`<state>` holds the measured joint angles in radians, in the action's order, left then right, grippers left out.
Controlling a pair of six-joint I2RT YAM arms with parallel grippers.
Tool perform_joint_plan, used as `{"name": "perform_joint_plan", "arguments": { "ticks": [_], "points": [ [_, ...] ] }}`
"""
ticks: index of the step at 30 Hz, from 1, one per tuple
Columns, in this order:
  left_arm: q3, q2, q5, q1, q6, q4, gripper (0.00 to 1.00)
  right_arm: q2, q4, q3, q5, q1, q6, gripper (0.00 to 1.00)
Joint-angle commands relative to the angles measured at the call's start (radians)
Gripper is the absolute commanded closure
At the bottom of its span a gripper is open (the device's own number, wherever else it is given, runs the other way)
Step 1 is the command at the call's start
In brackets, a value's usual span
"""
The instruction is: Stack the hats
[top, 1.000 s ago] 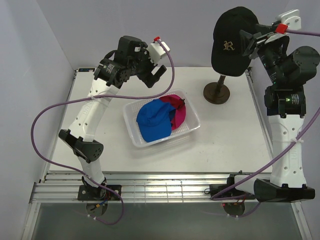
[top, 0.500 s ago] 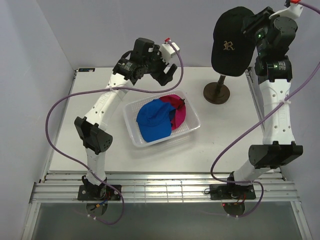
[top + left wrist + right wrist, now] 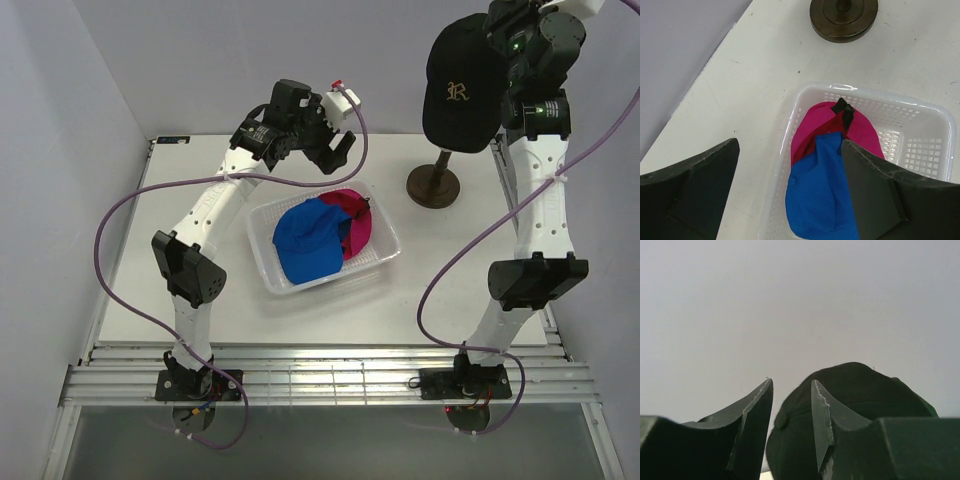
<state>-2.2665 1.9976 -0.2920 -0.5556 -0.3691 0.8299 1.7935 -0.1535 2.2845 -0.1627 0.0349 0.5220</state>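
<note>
Black cap on stand, caps in tray, left pincer, right pincer parted, empty

A: Soft fabric baseball caps, count?
B: Three: one black cap, one o'clock; one blue cap; one magenta-red cap.
A: Other items?
B: One clear perforated plastic tray; one brown round-based stand.

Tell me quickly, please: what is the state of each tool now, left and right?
Left tool: open wide, holding nothing, above the blue cap.
Right tool: open a little, holding nothing, beside the black cap.
</note>
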Motion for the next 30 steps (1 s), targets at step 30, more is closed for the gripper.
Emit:
{"name": "perform_joint_plan", "arguments": {
  "ticks": [30],
  "points": [
    [0.038,-0.094,-0.044,-0.001,-0.008,0.018,0.07,-0.051,-0.035,-0.085,-0.354,-0.004,-0.082,0.64]
  ]
}}
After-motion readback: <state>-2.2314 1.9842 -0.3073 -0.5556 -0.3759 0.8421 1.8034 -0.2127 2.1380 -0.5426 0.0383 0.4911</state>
